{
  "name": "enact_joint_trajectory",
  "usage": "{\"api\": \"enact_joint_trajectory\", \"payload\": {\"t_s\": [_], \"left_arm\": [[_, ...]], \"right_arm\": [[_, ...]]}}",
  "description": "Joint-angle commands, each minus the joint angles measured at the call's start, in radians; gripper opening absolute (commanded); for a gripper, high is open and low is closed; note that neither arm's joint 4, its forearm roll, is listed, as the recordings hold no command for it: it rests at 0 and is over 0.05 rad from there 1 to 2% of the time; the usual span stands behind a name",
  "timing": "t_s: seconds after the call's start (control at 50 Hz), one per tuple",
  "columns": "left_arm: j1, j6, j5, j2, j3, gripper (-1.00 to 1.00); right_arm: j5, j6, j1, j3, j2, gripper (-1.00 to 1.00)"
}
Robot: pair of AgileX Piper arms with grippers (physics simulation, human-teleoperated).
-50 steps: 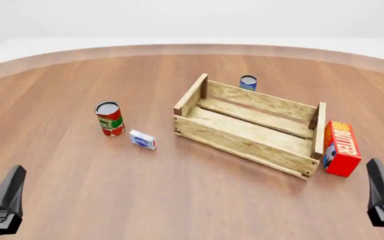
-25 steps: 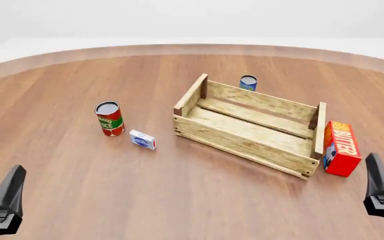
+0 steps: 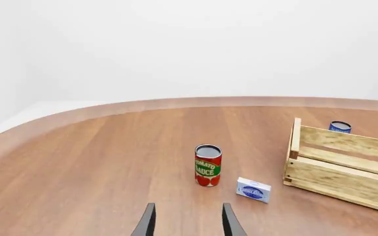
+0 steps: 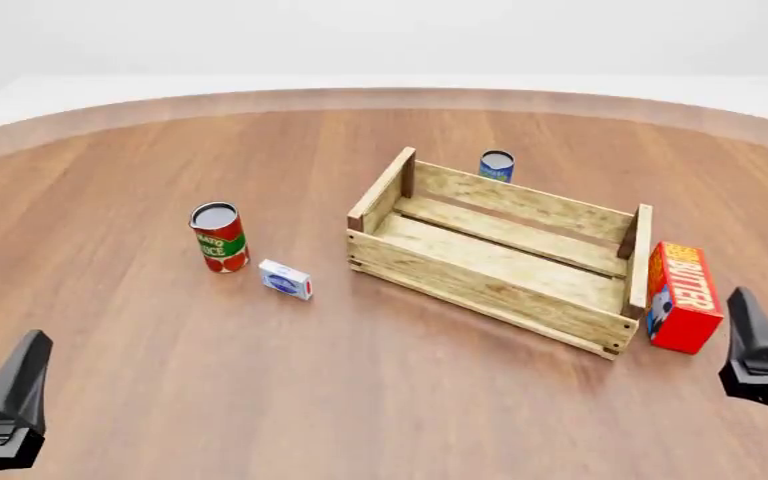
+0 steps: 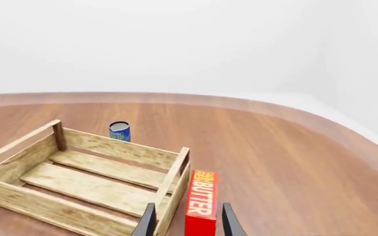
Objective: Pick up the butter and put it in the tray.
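- Wooden slats fill the right side of your left wrist view: that is the tray [image 3: 346,164], with a blue can [image 3: 338,127] peeking over its far wall. The tomato sauce can [image 3: 207,165] stands upright ahead of your left gripper [image 3: 187,223], and the small white-and-blue box [image 3: 253,189] lies between that can and the tray, apart from both. Your left gripper's fingers [image 3: 147,223] stand parted with bare table between them, gripping nothing.
- From the front view, the tray [image 4: 491,285] sits a little right of centre, turned at an angle. The butter [image 4: 682,296] stands at the tray's 3 o'clock, just beside its right end board; you cannot tell whether they touch. The blue can [image 4: 496,165] stands at the tray's 12 o'clock, behind the far wall. The tomato sauce can [image 4: 219,237] is at the tray's 9 o'clock, well apart, with the white-and-blue box [image 4: 285,279] just beside it toward the tray. Your right gripper [image 4: 762,350] hangs near the butter at its 4 o'clock; your left gripper [image 4: 11,395] hangs low at the left edge.
- From the right wrist view, the butter [image 5: 202,202] stands straight ahead of your right gripper [image 5: 187,221], just right of the tray [image 5: 84,191] end board. The fingers [image 5: 228,221] are spread wide either side of the carton's near end, not yet touching it.
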Motion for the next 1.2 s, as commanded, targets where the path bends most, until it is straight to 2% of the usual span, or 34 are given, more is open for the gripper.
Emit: {"api": "enact_joint_trajectory", "payload": {"t_s": [0.02, 0.42, 0.6, 0.64, 0.84, 1.1, 1.2], "left_arm": [[0.0, 0.0, 0.0, 0.0, 0.0, 1.0], [0.0, 0.0, 0.0, 0.0, 0.0, 1.0], [0.0, 0.0, 0.0, 0.0, 0.0, 1.0], [0.0, 0.0, 0.0, 0.0, 0.0, 1.0], [0.0, 0.0, 0.0, 0.0, 0.0, 1.0], [0.0, 0.0, 0.0, 0.0, 0.0, 1.0], [0.0, 0.0, 0.0, 0.0, 0.0, 1.0]], "right_arm": [[-0.124, -0.003, -0.02, 0.0, 0.141, 1.0], [-0.295, -0.005, -0.038, 0.0, 0.34, 1.0], [-0.398, -0.004, -0.049, 0.0, 0.456, 1.0], [-0.446, -0.004, -0.057, 0.0, 0.51, 1.0], [-0.494, -0.004, -0.055, 0.0, 0.572, 1.0], [-0.701, 0.008, -0.061, 0.0, 0.813, 1.0], [-0.749, 0.013, -0.062, 0.0, 0.872, 1.0]]}}
